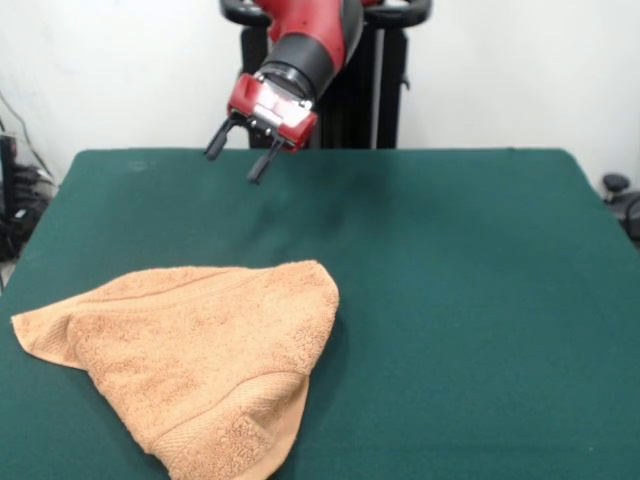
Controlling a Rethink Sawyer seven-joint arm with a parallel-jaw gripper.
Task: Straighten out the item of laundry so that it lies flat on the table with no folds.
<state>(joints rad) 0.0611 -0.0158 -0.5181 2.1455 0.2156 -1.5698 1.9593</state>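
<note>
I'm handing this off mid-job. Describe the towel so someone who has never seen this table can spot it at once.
Start from the green table that fills the front view. The towel lies at its lower left, well below the open gripper hanging above the far edge. It is the only thing on the cloth: orange-tan, fluffy, folded over itself into a rough triangle, with a ribbed band near its bottom edge.

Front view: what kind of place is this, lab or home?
Most likely a robot lab or test cell, not a home. A red and black robot arm with an open gripper hangs over a table covered in green cloth, bare white wall behind, one towel as the test piece.
</note>
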